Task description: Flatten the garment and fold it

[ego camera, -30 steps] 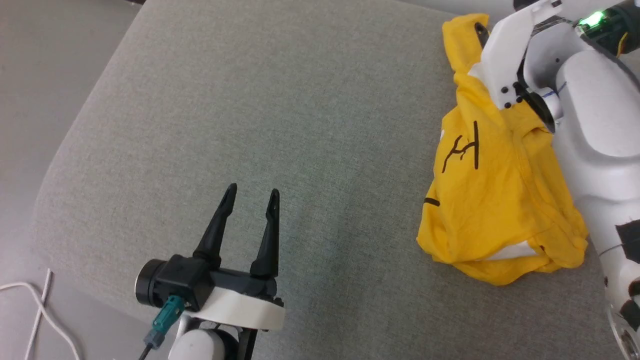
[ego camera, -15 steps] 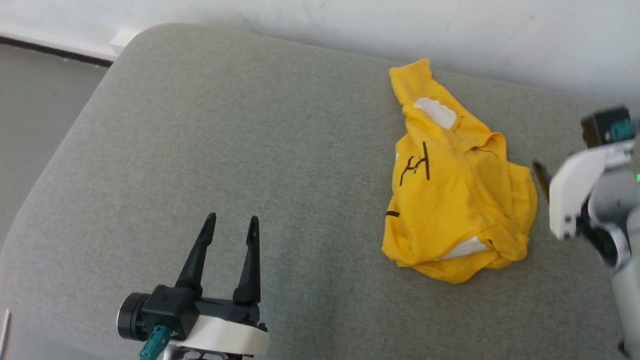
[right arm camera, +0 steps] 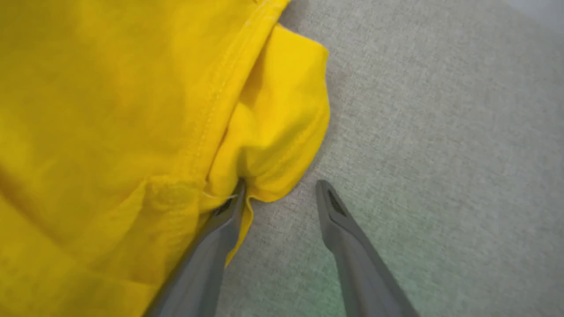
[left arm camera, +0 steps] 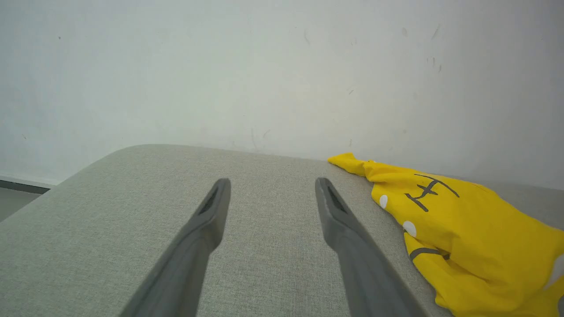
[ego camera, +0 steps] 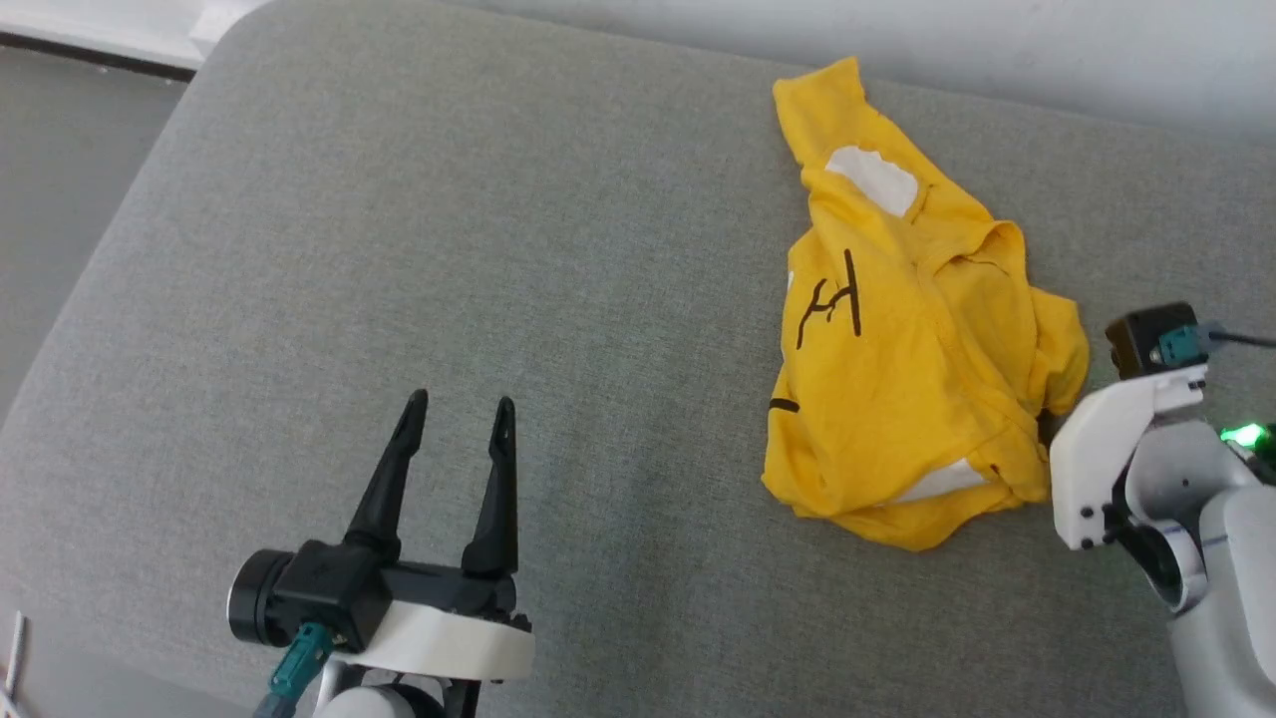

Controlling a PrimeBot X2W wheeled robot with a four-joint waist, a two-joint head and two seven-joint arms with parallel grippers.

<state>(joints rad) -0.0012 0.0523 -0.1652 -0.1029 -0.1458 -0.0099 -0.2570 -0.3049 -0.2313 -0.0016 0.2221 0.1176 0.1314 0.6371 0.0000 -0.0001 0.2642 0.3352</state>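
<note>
- Right gripper (right arm camera: 281,185): fingers apart, clamping nothing; one tip touches a fold at the edge of the crumpled bright yellow T-shirt (ego camera: 897,399), which lies on the grey fabric cushion (ego camera: 498,199)
- Left gripper (ego camera: 461,402): fingers apart, empty, well apart from the T-shirt

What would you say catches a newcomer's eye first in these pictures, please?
The bright yellow garment, crumpled in a heap on the right of the grey cushion, stands out at once. The right gripper is open at the heap's right edge, one finger against a fold. The left gripper hangs open over bare cushion at the lower left, apart from the cloth.
</note>
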